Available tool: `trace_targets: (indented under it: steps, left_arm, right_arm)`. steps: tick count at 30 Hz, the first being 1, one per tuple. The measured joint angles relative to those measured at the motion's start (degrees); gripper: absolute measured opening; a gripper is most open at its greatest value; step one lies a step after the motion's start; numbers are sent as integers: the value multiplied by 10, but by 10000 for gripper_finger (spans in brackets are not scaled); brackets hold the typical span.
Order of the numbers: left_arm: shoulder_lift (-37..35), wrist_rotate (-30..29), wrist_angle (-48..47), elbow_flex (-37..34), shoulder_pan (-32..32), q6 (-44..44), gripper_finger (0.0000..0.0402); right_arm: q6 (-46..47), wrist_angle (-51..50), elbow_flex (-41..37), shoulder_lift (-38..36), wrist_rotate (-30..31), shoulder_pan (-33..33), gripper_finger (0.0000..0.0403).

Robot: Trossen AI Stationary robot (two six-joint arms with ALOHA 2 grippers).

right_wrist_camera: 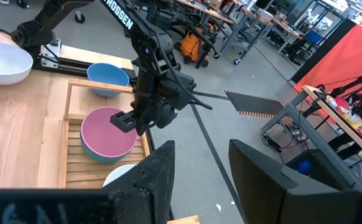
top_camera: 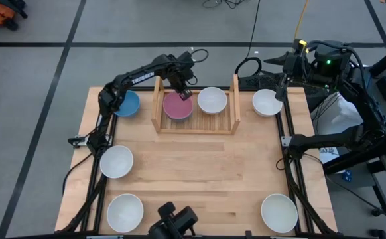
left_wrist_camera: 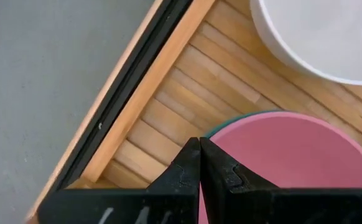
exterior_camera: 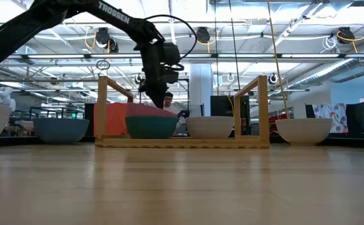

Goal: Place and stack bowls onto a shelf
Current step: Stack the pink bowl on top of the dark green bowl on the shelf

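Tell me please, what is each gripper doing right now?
Left gripper: shut on pink bowl's rim.
Right gripper: open, empty.

Even, bright overhead light fills the scene. In the low view, ceiling lamps [exterior_camera: 201, 34] glare at twelve o'clock, and the near tabletop [exterior_camera: 182, 187] at six o'clock is blurred. Shadows under the bowls stay soft and short. The left wrist view is sharp, with slight softness at its edges.
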Motion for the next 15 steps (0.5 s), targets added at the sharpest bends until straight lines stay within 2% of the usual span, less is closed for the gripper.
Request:
trace_targets:
  steps: [11, 15]
  left_arm:
    - [-11, 2, -3, 0, 2, 14, 1]
    - [-43, 32, -9, 0, -1, 10, 1]
  right_arm:
    - [0, 0, 0, 0, 0, 0, 146]
    - [0, 0, 0, 0, 0, 0, 146]
